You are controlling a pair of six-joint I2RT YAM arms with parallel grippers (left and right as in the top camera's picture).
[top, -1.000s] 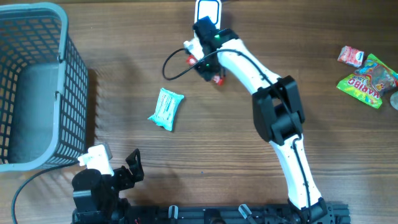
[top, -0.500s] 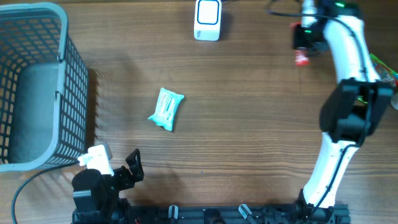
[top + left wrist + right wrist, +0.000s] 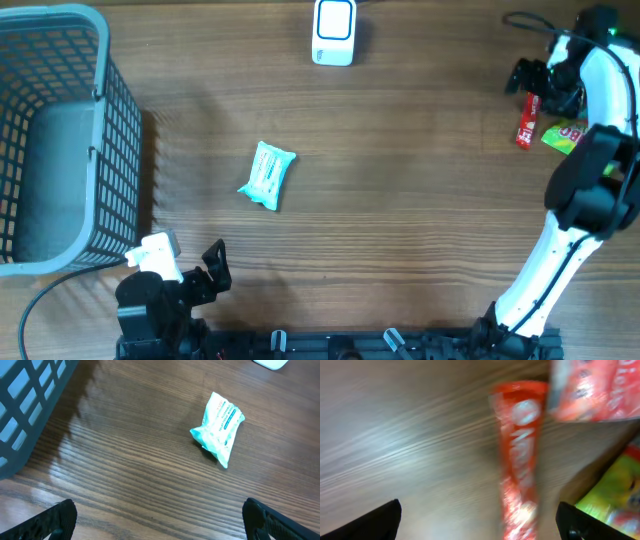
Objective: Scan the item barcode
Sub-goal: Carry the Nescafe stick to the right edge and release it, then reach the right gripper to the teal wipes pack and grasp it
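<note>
Red snack bar (image 3: 526, 120) beside green bag (image 3: 562, 135), basket (image 3: 125, 150) far left

The right gripper (image 3: 477, 527) left the white box scanner (image 3: 333, 30) and opened; the long red foil bar (image 3: 519, 460) lies loose below its jaws.

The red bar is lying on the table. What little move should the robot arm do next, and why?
Probably lift the right gripper up and away from the long red wrapped bar. Its jaws stand wide open and the bar lies loose on the wooden table beside the green candy bag. The teal plastic packet mid-table looks like the next thing for the white scanner.
</note>
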